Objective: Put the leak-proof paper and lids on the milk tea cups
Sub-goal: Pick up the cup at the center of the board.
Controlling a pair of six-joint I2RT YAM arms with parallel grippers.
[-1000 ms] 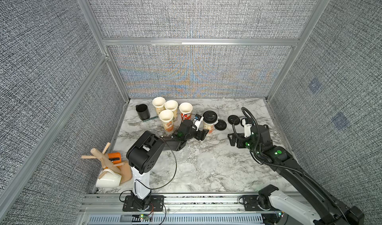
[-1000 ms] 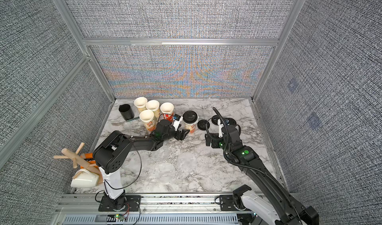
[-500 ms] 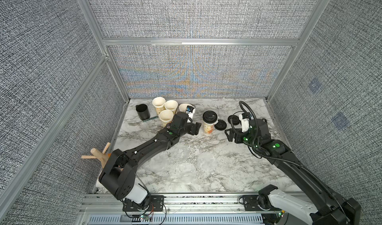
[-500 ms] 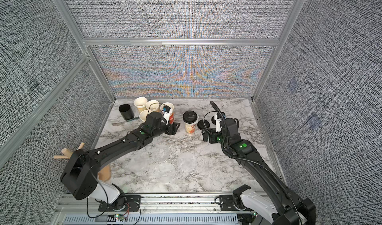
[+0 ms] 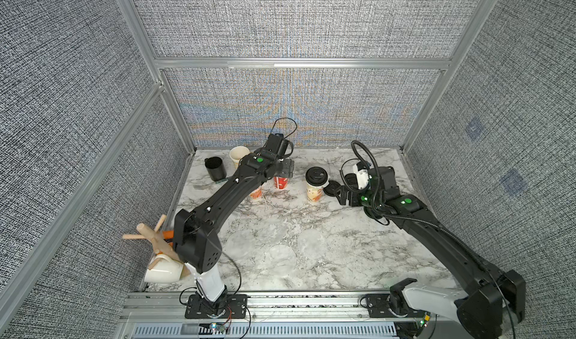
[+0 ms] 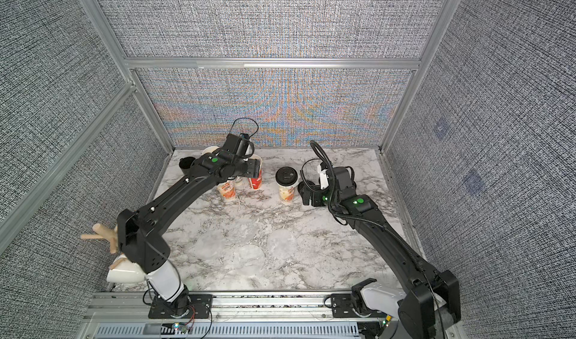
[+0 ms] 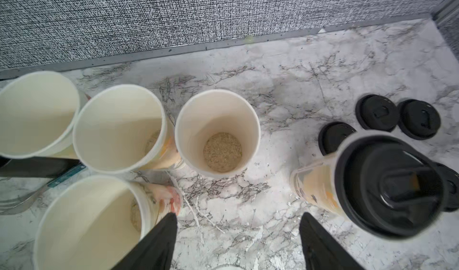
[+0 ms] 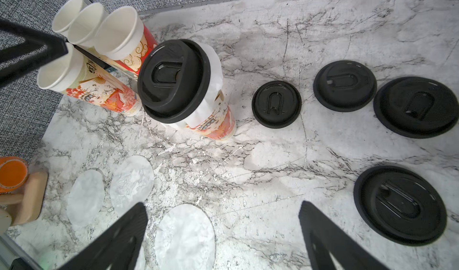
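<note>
The left gripper (image 7: pixel 238 231) hangs over a cluster of 4 open milk tea cups (image 7: pixel 119 129) at the far left of the marble table (image 5: pixel 358 259). Its jaws are apart, with only bare marble between them. 1 finger (image 7: pixel 159 241) shows just beside the rim of the nearest cup (image 7: pixel 92 224); whether they touch I cannot tell. The 4 stand upright and close together, and a pale grainy layer lies at the bottom of the rightmost one (image 7: pixel 217 132).

A 5th cup (image 8: pixel 216 122) stands alone to the right of the cluster, upright and capped with a black lid (image 8: pixel 173 80). The white edge of a sheet of leak-proof paper (image 8: pixel 213 65) sticks out from under that lid on 1 side.

The right gripper (image 8: pixel 223 231) hovers well above the table just right of the capped cup, with its jaws spread wide and nothing in them. 4 loose black lids (image 8: pixel 344 85) lie flat on the marble at the far right, near it.

4 more round translucent sheets (image 8: pixel 131 181) lie flat toward the near middle of the table, well apart from every cup. In a top view they show only as faint round patches (image 5: pixel 282 256).

A black mug (image 5: pixel 215 167) stands in the far left corner with a fork (image 5: pixel 199 186) beside it. A wooden mug tree (image 5: pixel 152 237) stands at the near left, a white mug (image 5: pixel 162 270) at its near side.
</note>
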